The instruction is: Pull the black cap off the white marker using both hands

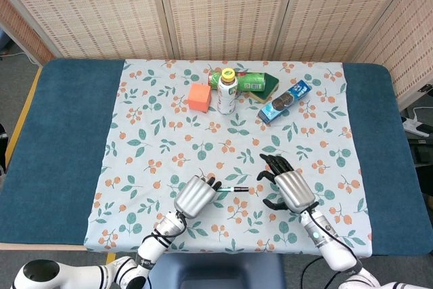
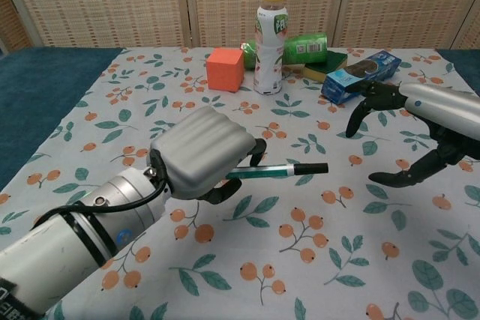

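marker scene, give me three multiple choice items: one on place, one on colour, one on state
1. Where is the orange cube?
A. left of the bottle
B. right of the blue packet
C. under the marker

2. What colour is the bottle lid?
A. red
B. yellow
C. black

3. What is the right hand doing?
A. gripping the cap
B. resting on the cube
C. open, fingers spread, near the cap

Answers:
1. A: in the chest view the cube sits just left of the bottle.
2. B: its lid is yellow.
3. C: the left hand holds the marker, and the black cap stands free of the right hand.
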